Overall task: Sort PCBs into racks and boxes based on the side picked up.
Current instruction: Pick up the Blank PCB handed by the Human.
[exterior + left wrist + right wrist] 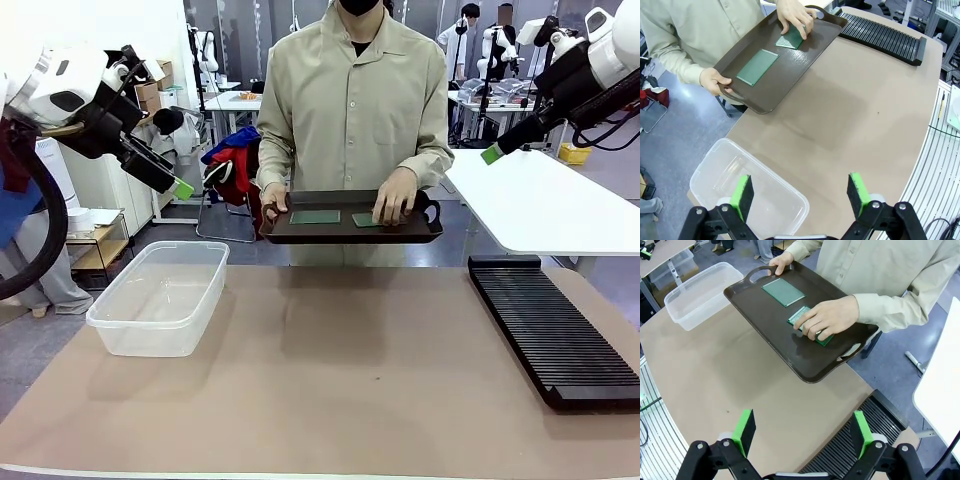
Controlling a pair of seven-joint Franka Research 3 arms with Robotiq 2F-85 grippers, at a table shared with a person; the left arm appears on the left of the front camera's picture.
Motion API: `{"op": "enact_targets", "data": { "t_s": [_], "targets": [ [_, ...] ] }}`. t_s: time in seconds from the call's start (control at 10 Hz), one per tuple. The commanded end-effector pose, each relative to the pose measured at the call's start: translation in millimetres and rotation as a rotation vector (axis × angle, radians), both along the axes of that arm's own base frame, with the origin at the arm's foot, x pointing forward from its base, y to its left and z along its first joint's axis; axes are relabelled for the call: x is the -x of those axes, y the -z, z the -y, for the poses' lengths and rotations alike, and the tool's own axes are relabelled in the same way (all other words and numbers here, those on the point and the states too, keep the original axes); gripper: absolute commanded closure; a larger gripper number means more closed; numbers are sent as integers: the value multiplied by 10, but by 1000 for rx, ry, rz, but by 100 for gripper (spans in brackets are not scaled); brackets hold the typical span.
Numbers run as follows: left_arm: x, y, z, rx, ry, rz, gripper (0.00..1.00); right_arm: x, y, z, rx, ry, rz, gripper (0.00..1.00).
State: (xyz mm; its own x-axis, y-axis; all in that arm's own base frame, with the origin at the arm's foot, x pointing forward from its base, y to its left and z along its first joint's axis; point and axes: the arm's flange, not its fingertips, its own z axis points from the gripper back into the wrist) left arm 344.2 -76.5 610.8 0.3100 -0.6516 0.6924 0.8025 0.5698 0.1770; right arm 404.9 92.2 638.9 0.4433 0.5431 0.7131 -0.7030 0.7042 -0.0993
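2 PCBs (758, 66) on brown tray (805, 55); left gripper (800, 179) and right gripper (803, 416) spread wide, empty.
Person holds tray ahead of both; hand (796, 17) rests on 1 PCB (790, 41); clear box (715, 167) beneath left, slotted rack (847, 452) beneath right.

White-shelled left arm (70, 90), thick dark cable (45, 235) looped beside; white-shelled right arm (600, 55), black wrist. Black left gripper (800, 195) and right gripper (804, 431): bolted linkages, green pads (742, 196). Worn by person (350, 110): khaki long-sleeved buttoned shirt (345, 140).

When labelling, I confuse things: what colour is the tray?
Dark brown tray; clearest in right wrist view.
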Motion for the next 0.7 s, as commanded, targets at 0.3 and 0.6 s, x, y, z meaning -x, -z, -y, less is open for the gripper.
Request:
{"op": "enact_targets", "data": {
  "t_s": [0.3, 0.6],
  "targets": [
    [-26, 4, -32, 2, -1, -11, 0, 0, 5, -4, 1, -2, -3, 0],
    [-26, 4, -32, 2, -1, -11, 0, 0, 5, -4, 1, -2, -3, 0]
  ]
}}
